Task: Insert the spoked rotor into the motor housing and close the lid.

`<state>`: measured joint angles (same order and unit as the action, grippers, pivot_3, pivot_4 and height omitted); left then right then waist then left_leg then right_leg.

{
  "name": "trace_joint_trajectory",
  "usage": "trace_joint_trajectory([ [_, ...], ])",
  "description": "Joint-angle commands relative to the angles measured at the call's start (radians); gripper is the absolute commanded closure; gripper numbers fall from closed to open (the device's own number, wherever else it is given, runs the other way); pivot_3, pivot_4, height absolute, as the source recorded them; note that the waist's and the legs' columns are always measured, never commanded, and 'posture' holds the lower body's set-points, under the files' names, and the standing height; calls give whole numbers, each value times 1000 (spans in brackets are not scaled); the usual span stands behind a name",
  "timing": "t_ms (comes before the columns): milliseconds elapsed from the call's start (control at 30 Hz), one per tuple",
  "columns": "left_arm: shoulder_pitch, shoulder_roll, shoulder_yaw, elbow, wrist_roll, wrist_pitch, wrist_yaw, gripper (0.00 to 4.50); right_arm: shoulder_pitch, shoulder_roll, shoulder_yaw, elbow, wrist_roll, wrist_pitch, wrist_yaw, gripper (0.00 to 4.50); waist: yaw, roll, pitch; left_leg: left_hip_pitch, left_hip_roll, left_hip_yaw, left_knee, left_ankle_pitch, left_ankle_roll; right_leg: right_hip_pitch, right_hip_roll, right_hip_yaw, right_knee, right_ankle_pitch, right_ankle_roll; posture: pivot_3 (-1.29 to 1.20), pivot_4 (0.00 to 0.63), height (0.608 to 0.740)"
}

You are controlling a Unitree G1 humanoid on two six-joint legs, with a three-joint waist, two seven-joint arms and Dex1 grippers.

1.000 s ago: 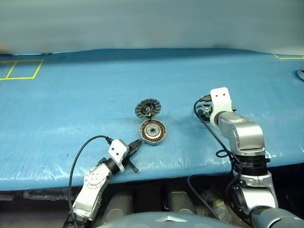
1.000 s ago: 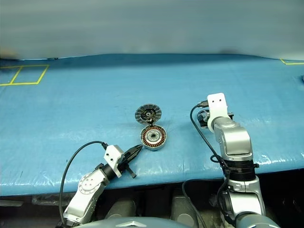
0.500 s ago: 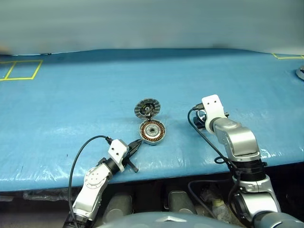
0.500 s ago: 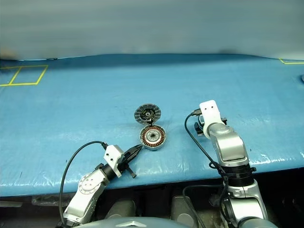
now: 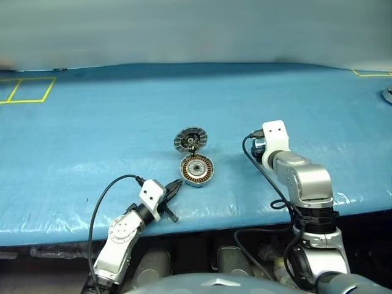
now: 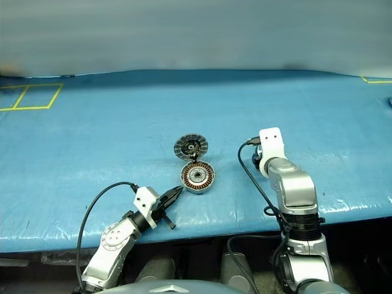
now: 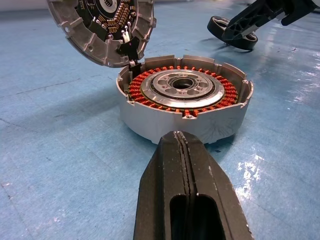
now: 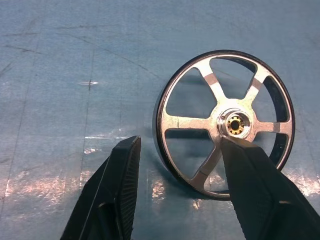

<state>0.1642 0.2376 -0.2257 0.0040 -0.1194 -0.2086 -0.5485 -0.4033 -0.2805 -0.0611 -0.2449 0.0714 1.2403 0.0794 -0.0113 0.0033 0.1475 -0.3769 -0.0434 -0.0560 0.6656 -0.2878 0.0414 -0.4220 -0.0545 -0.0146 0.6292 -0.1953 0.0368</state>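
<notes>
The motor housing [image 5: 196, 170] sits near the middle of the blue table, its copper windings [image 7: 150, 85] showing. The lid [image 5: 190, 139] stands tilted open on its hinge behind the housing, dark inner face toward me. To the right lies the spoked rotor [image 8: 225, 122], tilted on the table. My right gripper [image 8: 182, 145] is open over it: one finger [image 8: 255, 185] is above the hub and the other [image 8: 117, 190] is outside the rim, apart from it. My left gripper [image 7: 182, 142] is shut and empty, just in front of the housing.
A yellow tape rectangle [image 5: 27, 90] marks the far left of the blue table cover, and a tape corner [image 5: 370, 73] the far right. A grey object [image 5: 388, 95] peeks in at the right edge. The table's front edge [image 5: 245, 211] runs just below both wrists.
My right hand has shifted a little left, toward the housing, and slightly lower. The left arm, the housing and the lid have not moved.
</notes>
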Motion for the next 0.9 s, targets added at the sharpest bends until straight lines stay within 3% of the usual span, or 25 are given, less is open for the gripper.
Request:
trace_joint_trajectory([
  [33,-4,-4,1,-25,0,-12,0,4500,31,22,3,-78,38,55,29,1901,0,0,0,0,0,0,0,0,0,0,0,0,0,0,0,0,150,740],
  [300,-9,-4,-2,-23,1,-7,-1,4500,87,30,57,-104,23,67,20,1901,0,0,0,0,0,0,1,0,0,0,0,0,0,0,0,0,150,740],
  [533,-3,-3,3,-27,0,-5,4,4500,59,43,18,-239,90,150,66,1901,-1,0,0,0,0,0,1,0,0,0,0,0,0,0,1,0,150,740],
  [733,-5,-3,3,-24,-2,-10,0,4500,82,-12,59,-416,188,256,159,1901,0,0,0,0,0,0,1,0,1,0,0,0,0,0,1,0,150,740],
  [900,-14,-5,-1,-15,-5,-12,-9,4500,75,-67,111,-369,107,135,86,1901,0,0,0,0,-1,0,1,0,1,0,0,0,0,1,1,0,150,740],
])
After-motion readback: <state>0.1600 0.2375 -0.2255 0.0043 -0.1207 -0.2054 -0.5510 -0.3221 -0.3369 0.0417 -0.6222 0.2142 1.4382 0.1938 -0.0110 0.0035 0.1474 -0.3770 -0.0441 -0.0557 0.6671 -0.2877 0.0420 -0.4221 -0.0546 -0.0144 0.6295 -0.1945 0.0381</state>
